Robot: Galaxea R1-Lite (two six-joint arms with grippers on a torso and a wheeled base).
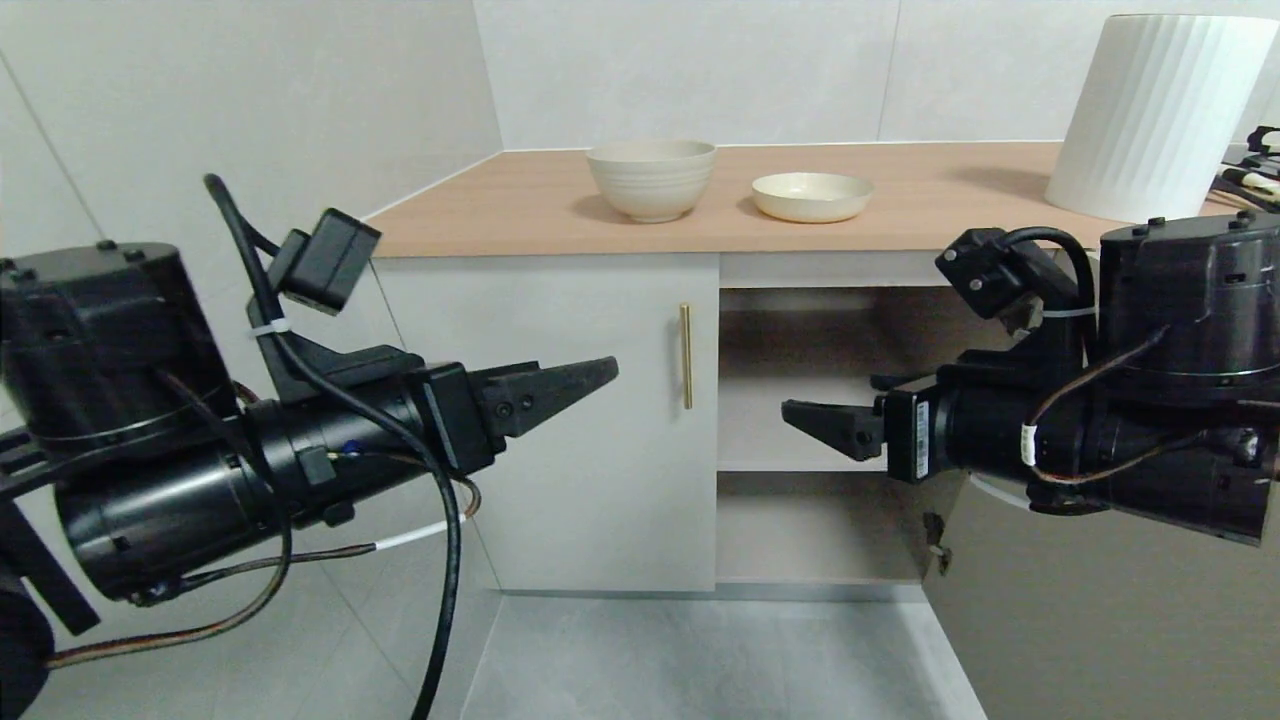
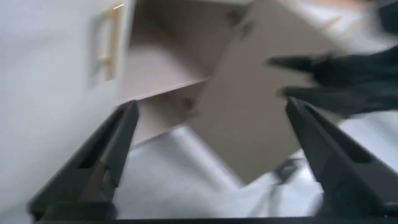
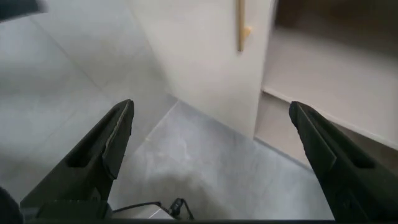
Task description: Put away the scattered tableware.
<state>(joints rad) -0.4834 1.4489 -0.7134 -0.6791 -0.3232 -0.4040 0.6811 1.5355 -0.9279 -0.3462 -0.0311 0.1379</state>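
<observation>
A deep cream bowl (image 1: 650,178) and a shallow cream dish (image 1: 811,196) stand side by side on the wooden countertop (image 1: 500,215). Both arms hang below counter height in front of the cabinet. My left gripper (image 1: 590,380) (image 2: 211,106) is open with nothing between its fingers and points at the closed left door (image 1: 580,420). My right gripper (image 1: 830,400) (image 3: 211,106) is open too and holds nothing, in front of the open right compartment (image 1: 810,430). The right gripper (image 2: 311,74) also appears farther off in the left wrist view.
The closed left door carries a gold handle (image 1: 686,355) (image 3: 241,25). The right door (image 1: 1100,600) (image 2: 261,106) is swung open toward me, showing a shelf (image 1: 800,470) (image 3: 329,81). A tall white ribbed cylinder (image 1: 1160,110) stands at the counter's right. Grey floor (image 1: 700,660) lies below.
</observation>
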